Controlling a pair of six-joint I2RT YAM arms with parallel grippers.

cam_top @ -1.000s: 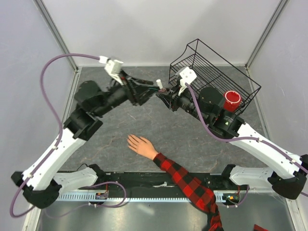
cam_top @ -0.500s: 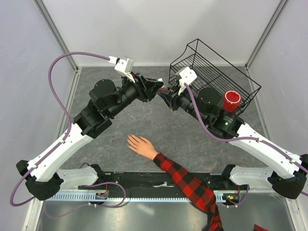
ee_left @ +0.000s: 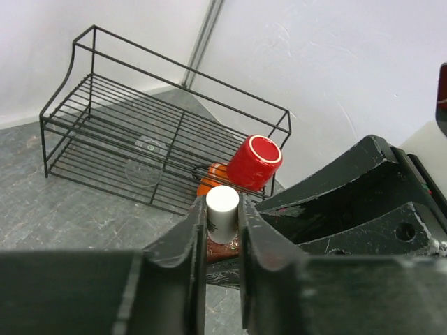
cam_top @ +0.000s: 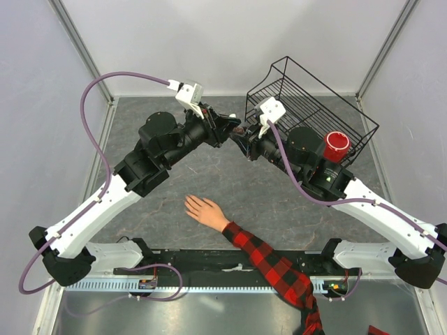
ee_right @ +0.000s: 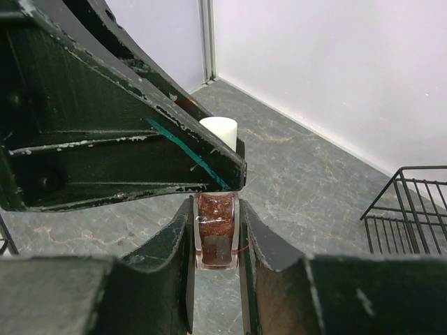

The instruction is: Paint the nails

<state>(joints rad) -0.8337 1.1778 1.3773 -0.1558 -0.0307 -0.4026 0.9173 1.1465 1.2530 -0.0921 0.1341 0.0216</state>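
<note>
Dark red polish sits sealed in its tiny bottle, so by my reckoning the painting itself has not begun. My right gripper is clamped narrow on the glass body, one finger on either side. My left gripper is pinched just as narrow on the white cap, which shows between its fingers. The cap is seated on the bottle, not yet off. I judge the step in hand to be the uncapping, with all the brushwork left to do.

The nails are well apart from all this. They tip the spread fingers of the pale hand, which lies flat on the grey table near my bases, its arm in a plaid sleeve. They are too small for me to tell any colour on them.

Both my arms reach far forward and angle inward. The two wrists meet nose to nose above the table's far middle, just beside the wire rack with a red cup in it.
</note>
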